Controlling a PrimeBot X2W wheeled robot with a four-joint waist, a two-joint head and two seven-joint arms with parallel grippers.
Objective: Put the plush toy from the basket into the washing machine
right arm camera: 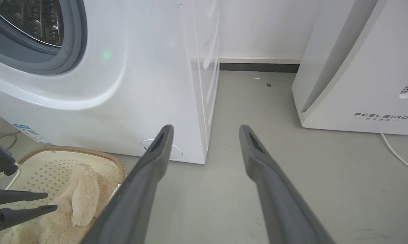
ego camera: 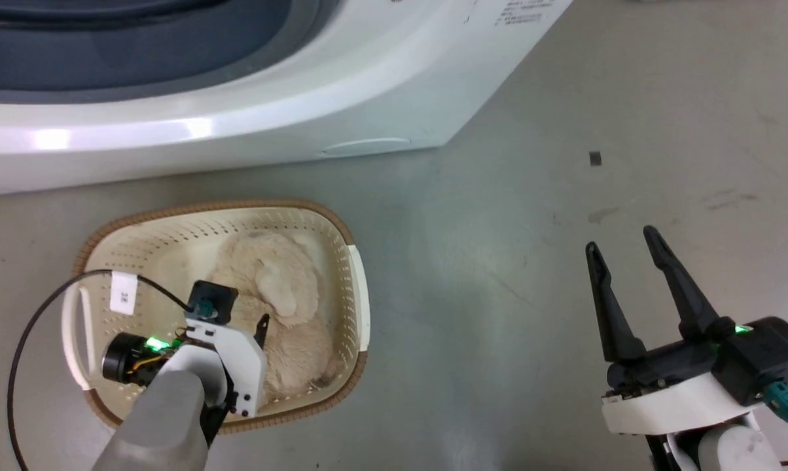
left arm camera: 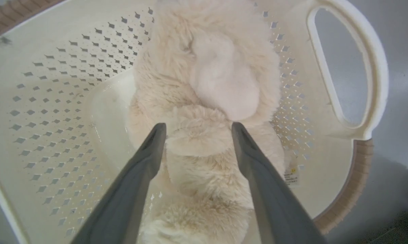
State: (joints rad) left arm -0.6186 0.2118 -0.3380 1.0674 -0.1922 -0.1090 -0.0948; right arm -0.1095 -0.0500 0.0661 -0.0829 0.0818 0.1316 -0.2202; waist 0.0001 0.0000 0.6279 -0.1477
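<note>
inside the cream perforated plastic basket (ego camera: 237, 207), over the fluffy cream-beige plush toy (left arm camera: 204, 84)
the left end effector (left arm camera: 197, 130) is open, fingers (left arm camera: 146, 159) spread across the plush toy's width, its long axis running straight ahead along them; the right end effector (ego camera: 623, 239), open and empty, sits well apart.

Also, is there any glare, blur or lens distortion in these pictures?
Head view: a bright glare streak on the white washing machine. Left wrist view: the wide-angle lens curves the basket wall; the plush toy is in focus. Right wrist view: a faint green reflection on the machine.
</note>
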